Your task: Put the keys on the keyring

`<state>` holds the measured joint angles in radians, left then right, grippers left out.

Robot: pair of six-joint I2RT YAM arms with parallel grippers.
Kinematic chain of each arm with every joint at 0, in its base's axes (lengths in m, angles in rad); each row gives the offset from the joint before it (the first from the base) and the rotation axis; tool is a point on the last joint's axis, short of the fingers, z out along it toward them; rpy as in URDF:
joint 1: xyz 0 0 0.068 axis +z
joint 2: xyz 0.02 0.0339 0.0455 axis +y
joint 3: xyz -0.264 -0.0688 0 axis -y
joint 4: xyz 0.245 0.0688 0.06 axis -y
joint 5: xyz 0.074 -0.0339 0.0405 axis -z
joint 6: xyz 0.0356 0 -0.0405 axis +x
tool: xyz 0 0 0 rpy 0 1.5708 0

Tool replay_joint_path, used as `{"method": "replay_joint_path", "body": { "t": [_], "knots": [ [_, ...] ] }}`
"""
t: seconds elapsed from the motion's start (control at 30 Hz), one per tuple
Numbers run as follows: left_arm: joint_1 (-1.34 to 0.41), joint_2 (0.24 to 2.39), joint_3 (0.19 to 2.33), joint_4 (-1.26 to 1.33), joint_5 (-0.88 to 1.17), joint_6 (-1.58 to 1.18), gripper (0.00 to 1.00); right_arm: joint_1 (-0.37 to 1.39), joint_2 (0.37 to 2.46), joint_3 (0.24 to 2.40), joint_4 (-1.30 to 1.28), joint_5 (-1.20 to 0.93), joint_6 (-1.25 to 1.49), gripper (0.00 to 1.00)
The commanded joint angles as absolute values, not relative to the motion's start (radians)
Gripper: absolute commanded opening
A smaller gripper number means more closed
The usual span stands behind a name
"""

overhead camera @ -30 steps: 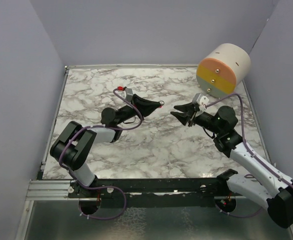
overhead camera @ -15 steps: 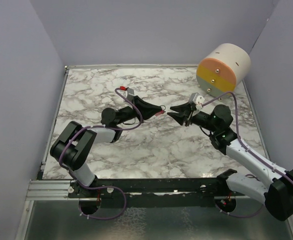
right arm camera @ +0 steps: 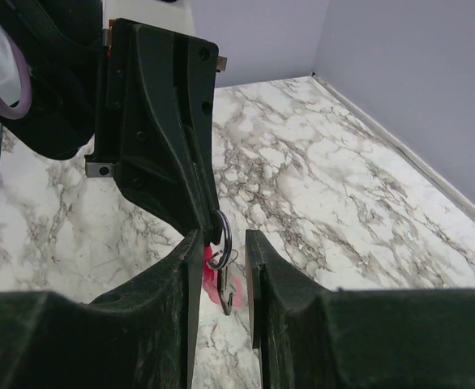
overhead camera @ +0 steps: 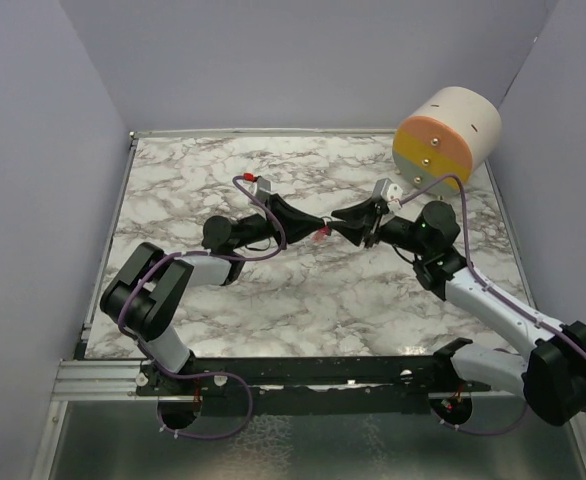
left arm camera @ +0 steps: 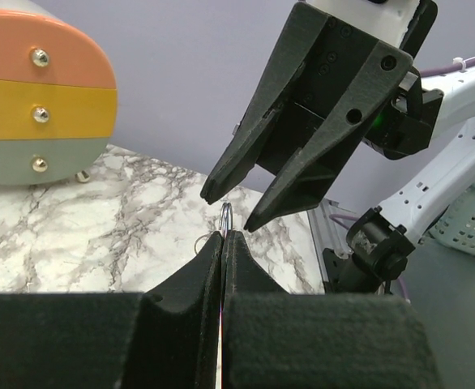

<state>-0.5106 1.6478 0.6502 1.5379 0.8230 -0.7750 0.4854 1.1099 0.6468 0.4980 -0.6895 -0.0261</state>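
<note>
My left gripper (left arm camera: 223,237) pinches the keyring (right arm camera: 215,259) tight; its ring stands edge-on just ahead, between the 2 half-spread fingers of my right gripper (left arm camera: 229,209).

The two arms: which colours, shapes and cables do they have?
The left arm and the right arm have white links, black joints and a purple cable. The left tool and the right tool each have two black, wedge-shaped fingers tapering to thin tips.

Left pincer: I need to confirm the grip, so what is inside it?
The left pincer is shut on a thin metal ring, which pokes out past the tips; the pink strip hangs below. The clamped part is covered by the fingers.
</note>
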Motion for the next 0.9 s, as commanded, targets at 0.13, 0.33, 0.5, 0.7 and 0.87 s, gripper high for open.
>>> {"method": "replay_joint_path", "body": {
  "t": [0.13,0.33,0.5,0.7,0.87],
  "knots": [
    [-0.512,1.621,0.656,1.76,0.871,-0.795,0.0,0.491,1.143,0.691,0.546,-0.73,-0.009,0.24],
    [-0.512,1.622,0.666,1.761,0.879,-0.796,0.0,0.49,1.152,0.696,0.54,-0.743,-0.008,0.07],
    [-0.512,1.627,0.674,1.761,0.876,-0.795,0.0,0.491,1.151,0.703,0.514,-0.751,-0.005,0.01],
    [-0.511,1.634,0.686,1.761,0.868,-0.793,0.0,0.491,1.15,0.702,0.495,-0.763,0.003,0.03],
    [-0.511,1.631,0.695,1.761,0.864,-0.794,0.0,0.491,1.149,0.699,0.488,-0.764,0.005,0.09]
  ]
}}
